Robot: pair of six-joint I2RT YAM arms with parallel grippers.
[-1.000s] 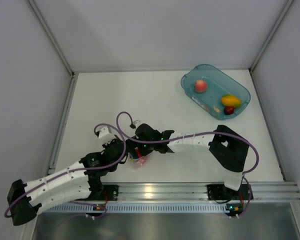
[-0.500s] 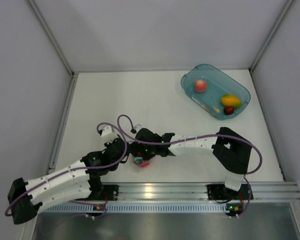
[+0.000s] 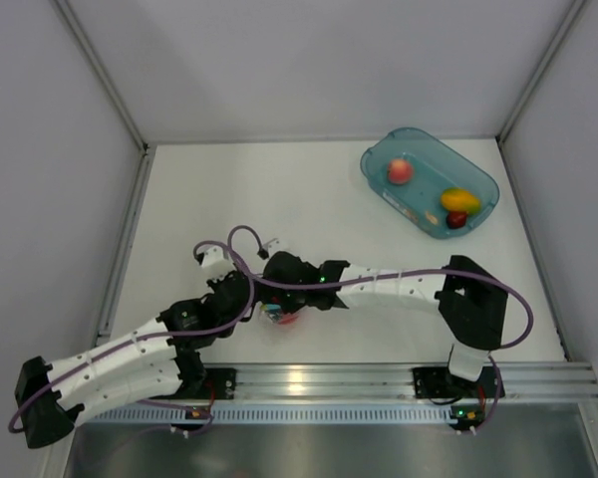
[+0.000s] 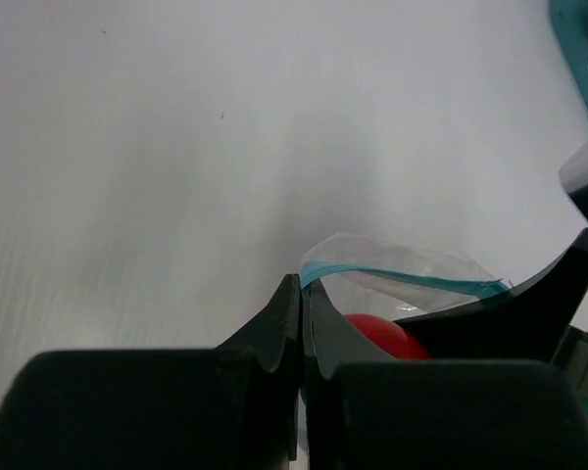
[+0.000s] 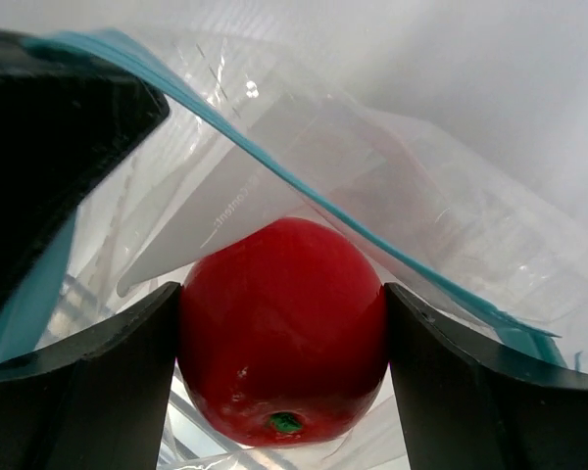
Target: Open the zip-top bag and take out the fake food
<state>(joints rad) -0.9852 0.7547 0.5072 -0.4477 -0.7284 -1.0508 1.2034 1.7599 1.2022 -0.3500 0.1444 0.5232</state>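
The clear zip-top bag [image 4: 402,277] with its teal zip strip lies near the table's front, between the two arms [image 3: 279,314]. My left gripper [image 4: 303,286] is shut on the bag's teal edge. My right gripper [image 5: 282,338] reaches into the bag's open mouth and is shut on the red tomato-like ball [image 5: 282,328], which also shows in the left wrist view [image 4: 382,338]. Three fake fruits lie in the teal tub: the pinkish peach [image 3: 400,171], the yellow-orange mango [image 3: 459,199] and the small dark red piece [image 3: 456,219].
The teal translucent tub [image 3: 379,159] stands at the back right. Grey walls enclose the white table [image 3: 259,189] on three sides, with a metal rail [image 3: 379,378] along the front edge.
Both grippers have risen slightly with the bag. The right gripper has closed a little, and the red ball now sits between its fingers.
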